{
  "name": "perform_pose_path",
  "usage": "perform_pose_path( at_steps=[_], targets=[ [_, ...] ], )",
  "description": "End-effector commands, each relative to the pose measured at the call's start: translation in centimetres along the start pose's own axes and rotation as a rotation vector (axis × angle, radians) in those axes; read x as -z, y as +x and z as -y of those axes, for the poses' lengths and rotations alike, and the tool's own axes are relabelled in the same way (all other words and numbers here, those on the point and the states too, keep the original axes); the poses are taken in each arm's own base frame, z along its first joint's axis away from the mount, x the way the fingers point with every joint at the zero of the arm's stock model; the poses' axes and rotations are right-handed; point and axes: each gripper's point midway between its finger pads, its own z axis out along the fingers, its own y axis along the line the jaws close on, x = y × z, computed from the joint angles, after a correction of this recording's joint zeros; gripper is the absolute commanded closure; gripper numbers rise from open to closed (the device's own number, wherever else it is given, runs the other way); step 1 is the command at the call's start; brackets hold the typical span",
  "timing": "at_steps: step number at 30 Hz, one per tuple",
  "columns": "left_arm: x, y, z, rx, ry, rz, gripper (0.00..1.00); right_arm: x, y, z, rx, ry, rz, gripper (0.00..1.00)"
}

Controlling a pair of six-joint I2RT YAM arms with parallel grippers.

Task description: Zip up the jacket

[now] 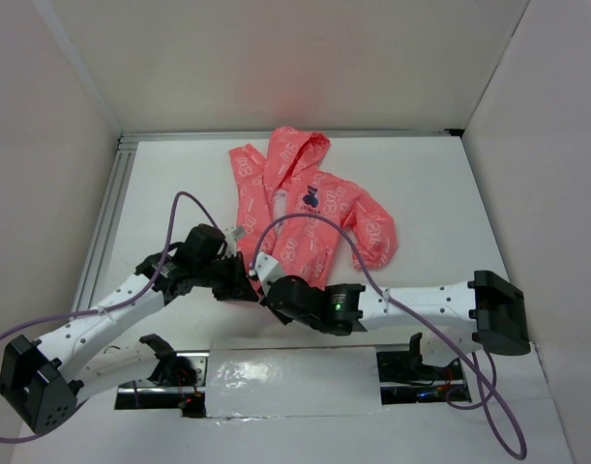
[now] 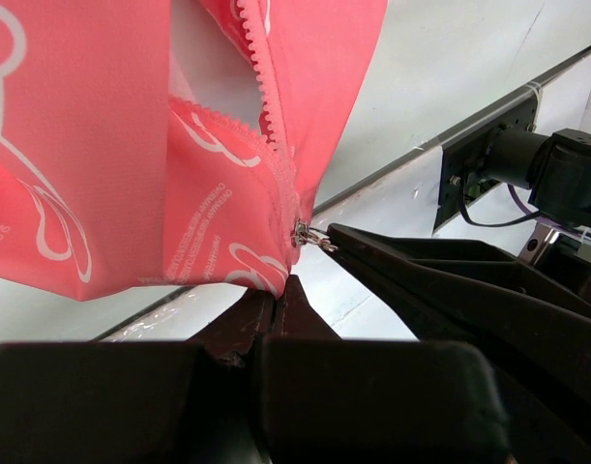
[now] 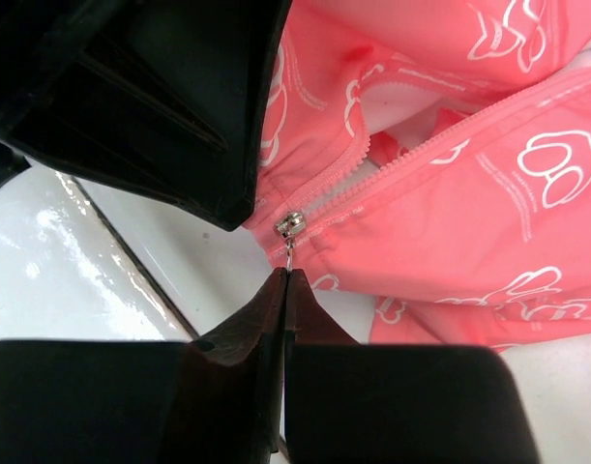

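The coral-pink jacket (image 1: 310,203) lies flat at the middle back of the white table, hood away from me, its front unzipped. Both grippers meet at its near hem. My left gripper (image 2: 283,283) is shut on the bottom edge of the jacket (image 2: 102,174), just below the silver zipper slider (image 2: 300,232). My right gripper (image 3: 287,274) is shut on the thin metal pull hanging from the slider (image 3: 290,223). The slider sits at the very bottom of the zipper, and the two rows of pink teeth (image 3: 411,155) spread apart above it.
White walls enclose the table on three sides, with a metal rail (image 1: 106,222) along the left. Purple cables (image 1: 193,198) loop over both arms. A shiny taped panel (image 1: 290,382) lies at the near edge between the arm bases.
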Motion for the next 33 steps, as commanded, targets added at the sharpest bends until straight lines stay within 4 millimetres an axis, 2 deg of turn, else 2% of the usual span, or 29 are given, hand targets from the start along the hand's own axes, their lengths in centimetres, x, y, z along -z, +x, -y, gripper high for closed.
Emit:
perform_pose_path(
  at_steps=[1,9,10,14,18,21,22,23,24,26,28,30,33],
  targets=[
    [0.1,0.4,0.1,-0.026,0.021,-0.013,1.00,0.5,-2.6,0.0,-0.018,0.015,0.060,1.00],
    [0.1,0.6,0.0,-0.026,0.021,-0.013,1.00,0.0,-2.9,0.6,-0.019,0.057,0.069,1.00],
    [0.0,0.8,-0.3,-0.023,0.016,-0.019,1.00,0.1,-3.6,0.4,-0.027,0.052,0.088,1.00],
    [-0.1,0.9,-0.4,-0.032,0.030,-0.004,1.00,-0.3,-3.9,0.5,-0.040,0.049,0.099,1.00],
    [0.0,0.3,-0.2,-0.062,0.085,0.068,1.00,-0.9,-3.8,1.6,-0.052,0.076,0.088,1.00],
    [0.4,0.0,0.4,-0.092,0.132,0.123,1.00,-1.0,-4.8,1.3,-0.067,0.051,0.104,1.00],
    [0.6,-0.5,0.9,-0.106,0.154,0.148,1.00,-1.4,-4.5,1.5,-0.069,0.052,0.092,1.00],
    [0.6,-0.2,0.7,-0.107,0.155,0.148,1.00,-1.5,-5.0,1.2,-0.071,0.042,0.096,1.00],
    [0.4,-0.1,0.6,-0.109,0.163,0.144,0.97,-1.4,-5.5,1.1,-0.075,0.039,0.107,1.00],
    [0.5,-0.2,0.7,-0.126,0.175,0.160,0.88,-2.0,-5.2,1.0,-0.073,0.030,0.084,1.00],
    [0.4,-0.1,0.8,-0.130,0.187,0.159,0.83,-1.9,-5.6,0.8,-0.067,0.018,0.089,1.00],
    [0.6,-0.1,0.9,-0.135,0.193,0.166,0.69,-2.0,-5.5,0.8,-0.072,0.003,0.084,1.00],
    [0.5,-0.1,0.8,-0.135,0.194,0.167,0.60,-1.8,-5.8,0.9,-0.079,-0.013,0.088,1.00]
  ],
)
